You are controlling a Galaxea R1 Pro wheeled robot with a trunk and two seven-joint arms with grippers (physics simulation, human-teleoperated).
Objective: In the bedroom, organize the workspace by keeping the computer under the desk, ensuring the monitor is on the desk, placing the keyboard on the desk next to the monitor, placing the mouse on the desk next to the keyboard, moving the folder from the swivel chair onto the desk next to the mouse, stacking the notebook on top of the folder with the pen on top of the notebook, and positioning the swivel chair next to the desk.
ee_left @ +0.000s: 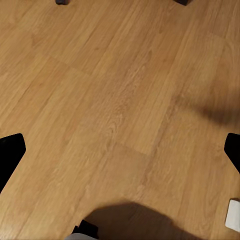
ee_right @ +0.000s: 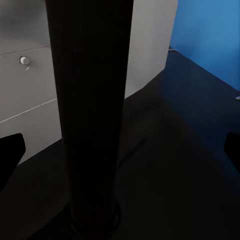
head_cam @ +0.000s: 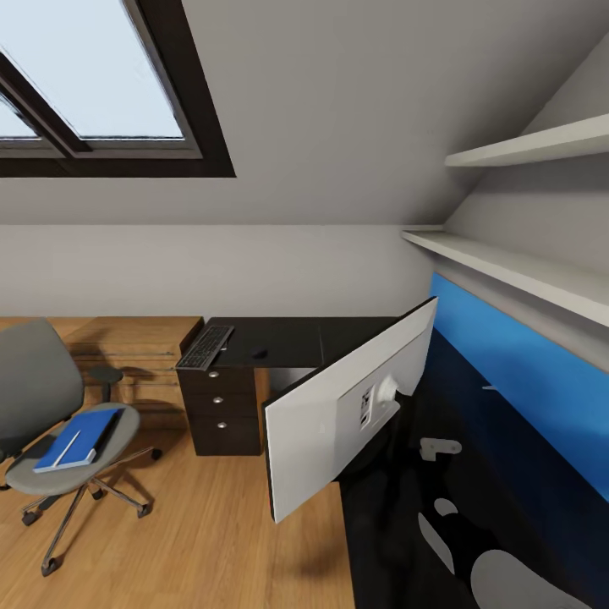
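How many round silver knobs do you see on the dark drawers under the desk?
3, in a vertical line on the dark drawer unit below the flat dark keyboard: top, middle, bottom. Others may be hidden.

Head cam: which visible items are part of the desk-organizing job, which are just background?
Job items:
- wide white-backed monitor
- black-topped desk
- dark flat keyboard
- small dark mouse
- bright blue folder, with white pen on it
- grey swivel chair

Background:
- white wall shelves
- dark-framed skylight
- light wood cabinet
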